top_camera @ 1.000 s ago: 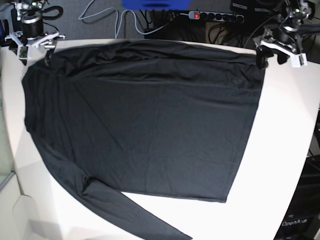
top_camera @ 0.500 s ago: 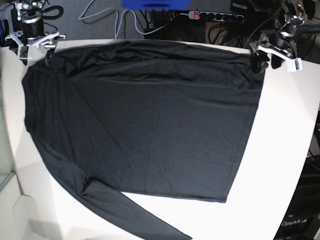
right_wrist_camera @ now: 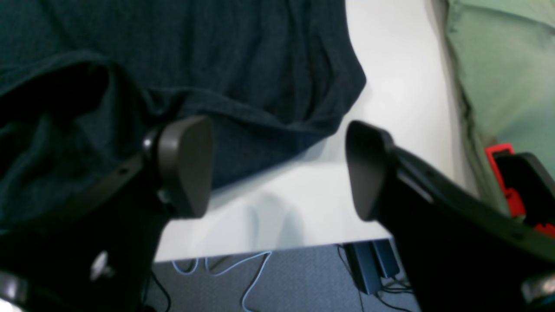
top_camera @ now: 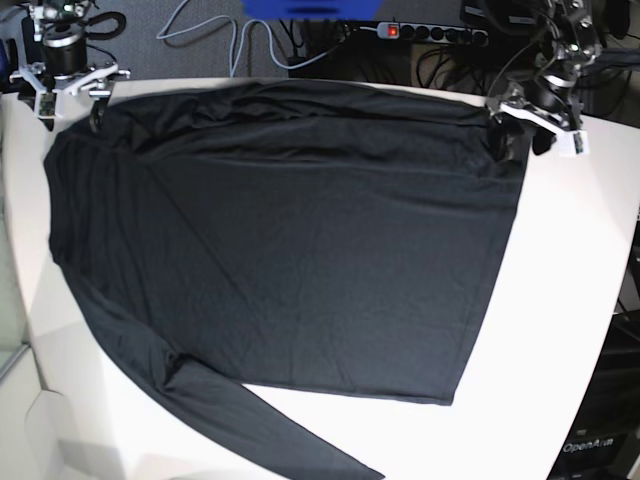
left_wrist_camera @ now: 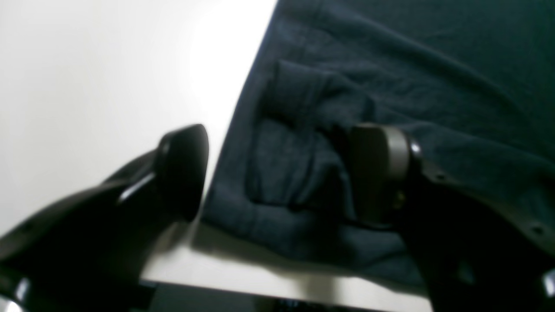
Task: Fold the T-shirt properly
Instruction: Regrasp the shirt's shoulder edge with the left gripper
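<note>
From my remote seat I see a white table [top_camera: 570, 300] with rounded corners, its far edge backed by grey carpet, loose cables [top_camera: 215, 35] and a power strip [top_camera: 430, 32] with a lit red switch. A pale green fabric surface [right_wrist_camera: 498, 65] lies past the table's edge in the right wrist view.

The T-shirt [top_camera: 290, 250] lies spread flat over most of the table, one long sleeve trailing to the near edge. The left tool [top_camera: 527, 125] stands at the far corner on the base view's right, its two fingers apart and straddling the shirt's side edge: one pad [left_wrist_camera: 377, 173] rests against bunched cloth, the other hangs over bare table. The right tool [top_camera: 68, 90] sits at the opposite far corner, fingers apart, one over the shirt's corner and one over bare table; I cannot tell whether either touches the cloth.

The shirt is plain black, thin and faintly shiny, with soft ridges along the far edge and small rumpled folds at both corners. The tool pads are dark, smooth and rounded.
</note>
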Tool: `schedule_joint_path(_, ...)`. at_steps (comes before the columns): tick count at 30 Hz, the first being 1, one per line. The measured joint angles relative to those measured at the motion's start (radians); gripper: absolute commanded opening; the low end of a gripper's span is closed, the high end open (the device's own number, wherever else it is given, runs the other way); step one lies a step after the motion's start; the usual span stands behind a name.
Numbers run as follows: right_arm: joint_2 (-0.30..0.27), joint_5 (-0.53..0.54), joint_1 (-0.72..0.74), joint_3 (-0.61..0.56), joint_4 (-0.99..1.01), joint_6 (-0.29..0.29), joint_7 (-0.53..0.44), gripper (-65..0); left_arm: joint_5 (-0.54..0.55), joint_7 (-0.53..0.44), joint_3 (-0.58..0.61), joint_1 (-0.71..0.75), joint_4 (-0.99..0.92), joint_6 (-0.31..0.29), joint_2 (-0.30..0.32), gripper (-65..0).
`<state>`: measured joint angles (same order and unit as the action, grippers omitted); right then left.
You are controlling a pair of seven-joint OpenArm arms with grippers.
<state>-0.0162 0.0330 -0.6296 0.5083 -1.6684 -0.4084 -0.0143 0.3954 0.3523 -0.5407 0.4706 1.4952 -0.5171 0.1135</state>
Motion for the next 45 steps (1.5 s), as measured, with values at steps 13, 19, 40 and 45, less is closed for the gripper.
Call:
schedule_joint_path(13,0.0,0.0,0.0,0.0,0.0,0.0,0.0,-18.3,0.0,0.026,0.003,0.001,-0.003,-0.003,-0.003,-56.0)
schedule_joint_path(19,-0.001,0.0,0.019,0.045,-0.002,-0.003,0.002,-17.4,0.0,0.03,0.002,0.001,-0.002,-0.003,-0.003,-58.3)
schedule_joint_path(40,0.039,0.258,0.089,0.126,0.004,-0.116,0.266,-17.4,0.0,0.034,0.0,0.0,-0.003,-0.007,-0.002,-58.3)
schedule_joint_path(45,0.047,0.259,0.084,0.145,0.004,-0.116,0.269,-17.4,0.0,0.034,0.001,0.0,-0.001,-0.007,-0.002,-58.3)
